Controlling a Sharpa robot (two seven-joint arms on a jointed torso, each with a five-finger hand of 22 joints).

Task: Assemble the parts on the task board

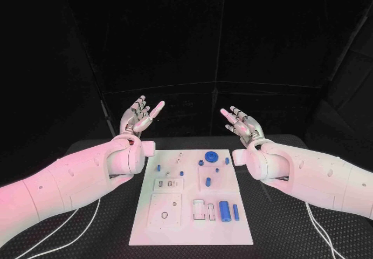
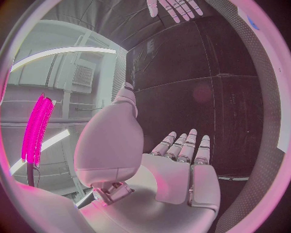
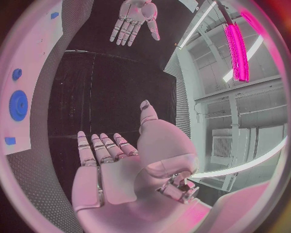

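A: Head view: both hands up off the table (image 1: 93, 156), palms facing in, fingers spread. Left hand (image 1: 142, 117) is raised beyond the board's far-left corner, right hand (image 1: 243, 127) beyond the far-right corner. Nothing in either.

B: Board?

A: Board (image 1: 194, 229) lies flat mid-table, between the two forearms. Parts are all on it, none touched. Blue gear (image 1: 211, 156) near the far edge, small blue peg (image 1: 227, 160) just right of it. Few small blue bits (image 1: 158, 168) on the left side, one (image 1: 208, 182) on a raised square mid-board. Thick blue cylinder (image 1: 225, 211) and thin blue rod (image 1: 235, 212) lie side by side near the right edge, next to two rectangular slots (image 1: 204, 209).

B: Wrist cams agree?

A: Yes. Left wrist view: left hand (image 2: 182, 165) flat, fingers straight and close together, thumb out, holding nothing. Right hand's fingertips (image 2: 172, 7) show across from it. Right wrist view: right hand (image 3: 121, 160) the same, empty. Left hand (image 3: 135, 19) opposite, spread. Board edge (image 3: 36, 63) with the gear (image 3: 18, 105) at the side.

B: Any contact with the board?

A: None. Both hands well clear of it.
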